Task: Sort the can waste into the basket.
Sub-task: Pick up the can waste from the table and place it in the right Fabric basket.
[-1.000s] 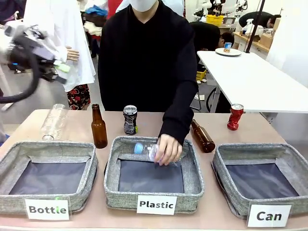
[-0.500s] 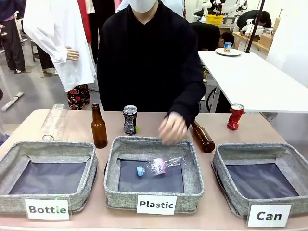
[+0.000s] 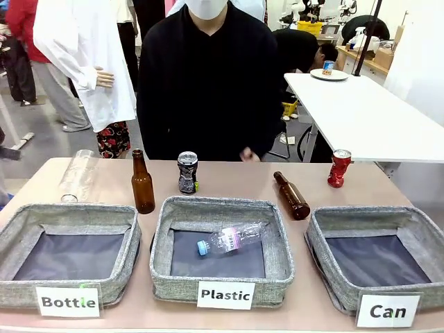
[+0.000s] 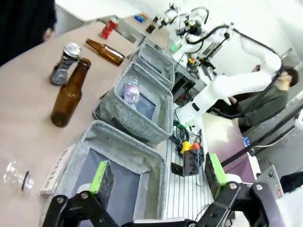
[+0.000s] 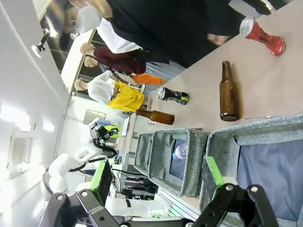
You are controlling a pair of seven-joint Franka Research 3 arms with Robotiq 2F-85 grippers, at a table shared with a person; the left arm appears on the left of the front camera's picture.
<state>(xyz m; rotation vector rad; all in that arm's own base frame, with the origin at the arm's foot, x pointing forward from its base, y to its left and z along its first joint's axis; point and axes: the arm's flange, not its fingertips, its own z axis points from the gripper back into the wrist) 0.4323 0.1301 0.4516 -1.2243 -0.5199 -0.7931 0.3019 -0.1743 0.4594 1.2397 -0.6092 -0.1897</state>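
While labels read "Bottle", "Plastic", "Can", black-silver can & red can stand on bench, outside Can basket, well apart from L end effector & R end effector, both spread, empty.

So the tan table has three grey fabric baskets lined up along its near edge: the Bottle basket by the left corner, the Plastic basket in the middle, and the Can basket by the right corner. Behind them an upright brown bottle stands just beside a dented black-and-silver can. A second brown bottle lies on its side, the red can stands toward the far right corner, and a clear bottle is toward the far left.
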